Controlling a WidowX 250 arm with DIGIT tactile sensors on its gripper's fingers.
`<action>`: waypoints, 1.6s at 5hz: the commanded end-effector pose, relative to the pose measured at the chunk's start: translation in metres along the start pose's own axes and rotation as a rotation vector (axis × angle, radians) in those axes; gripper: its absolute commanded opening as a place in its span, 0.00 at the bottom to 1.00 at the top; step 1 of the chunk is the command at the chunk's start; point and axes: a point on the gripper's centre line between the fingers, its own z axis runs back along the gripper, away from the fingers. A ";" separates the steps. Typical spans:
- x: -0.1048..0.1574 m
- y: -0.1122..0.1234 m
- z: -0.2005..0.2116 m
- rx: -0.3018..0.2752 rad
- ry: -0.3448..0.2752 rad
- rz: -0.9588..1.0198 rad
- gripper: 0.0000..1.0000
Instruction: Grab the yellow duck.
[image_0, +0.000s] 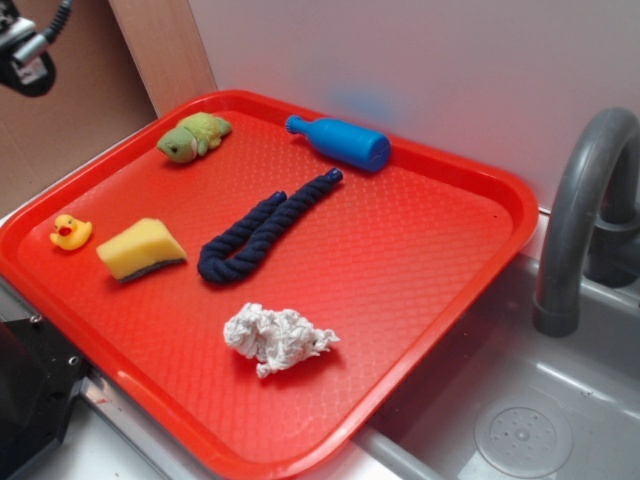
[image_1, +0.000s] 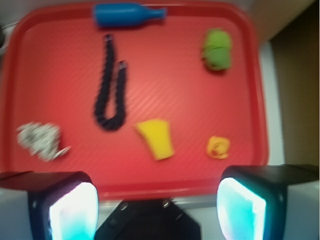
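One red plastic tray (image_0: 455, 215) holds six loose items, one of each kind. There is one tiny yellow rubber duck (image_0: 71, 232) with an orange-red beak. There is one yellow wedge-shaped sponge (image_0: 141, 249) with a dark underside. There is one green plush turtle (image_0: 193, 136). There is one blue plastic bottle (image_0: 340, 142) lying on its side. There is one dark navy twisted rope (image_0: 262, 227), folded into a loop. There is one crumpled white paper wad (image_0: 276, 338). Off the tray, there is one grey faucet (image_0: 580, 215) over one grey sink (image_0: 520, 420). One gripper (image_1: 159, 205) shows two fingers (image_1: 72, 210) in the wrist view.
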 end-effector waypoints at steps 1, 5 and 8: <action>0.017 0.071 -0.030 0.187 -0.021 0.129 1.00; -0.005 0.082 -0.134 0.289 0.290 0.010 1.00; -0.023 0.075 -0.167 0.291 0.255 0.009 1.00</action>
